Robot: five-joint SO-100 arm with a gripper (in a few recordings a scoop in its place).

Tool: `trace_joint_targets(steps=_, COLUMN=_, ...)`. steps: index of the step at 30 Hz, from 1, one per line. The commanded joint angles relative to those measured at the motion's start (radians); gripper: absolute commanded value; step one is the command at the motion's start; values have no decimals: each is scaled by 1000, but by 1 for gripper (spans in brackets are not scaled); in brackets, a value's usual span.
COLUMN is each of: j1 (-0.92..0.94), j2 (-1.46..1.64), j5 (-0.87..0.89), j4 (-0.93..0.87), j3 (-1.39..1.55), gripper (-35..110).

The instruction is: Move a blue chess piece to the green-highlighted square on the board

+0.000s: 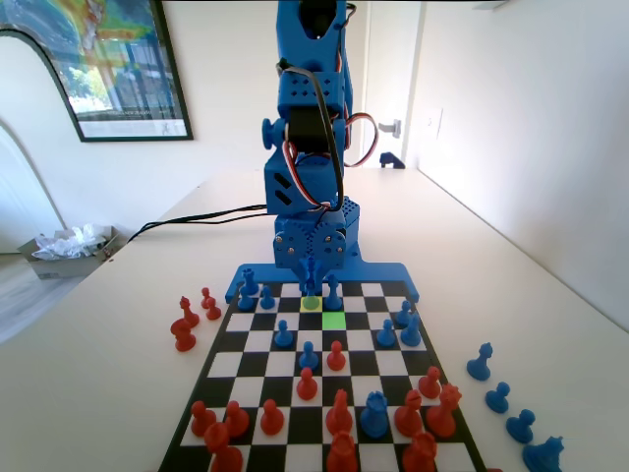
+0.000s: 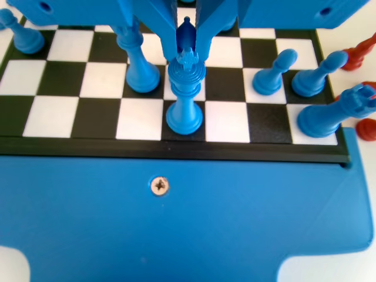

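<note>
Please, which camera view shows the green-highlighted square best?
The fixed view: the green-highlighted square appears there brightly tinted and unobstructed, just in front of the gripper. In the wrist view the squares look plain black and white, so I cannot pick it out.

arm top (image 1: 313, 20) cropped, front red pieces (image 1: 341, 454) cut off

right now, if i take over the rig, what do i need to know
Gripper: low at the board's far end in the fixed view, jaws either side of a blue chess piece; can't tell whether they grip it.
The piece stands on the yellow-green square.
Green-highlighted square: bare, diagonally next to it, right and nearer in the fixed view.
Done: approach. Left: lift, place, release.
</note>
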State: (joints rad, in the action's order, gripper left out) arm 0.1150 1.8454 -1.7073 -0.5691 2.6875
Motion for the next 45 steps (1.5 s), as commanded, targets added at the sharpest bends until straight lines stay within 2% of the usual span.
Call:
trace_joint_targets(steps=1, j1=12, j2=20, j5=-9, j4=-8, j3=5, gripper=1)
trace_joint_targets(steps=4, j1=21, j2=21, j5=-2, j4=-51, j3=-29, gripper=1)
trace_joint_targets(steps=10, j1=17, j2=21, j5=54, j4=-285, j3=-225, gripper=1)
trace_joint_targets(steps=16, j1=-41, j2=15, j5=155, j4=-383, j3=-373, gripper=1)
trace_joint_targets(steps=23, j1=-107, j2=-38, j5=219, j4=-374, j3=-425, gripper=1)
trace_joint_targets(steps=45, j1=-150, j2=-172, j5=202, j4=-158, j3=-316, gripper=1)
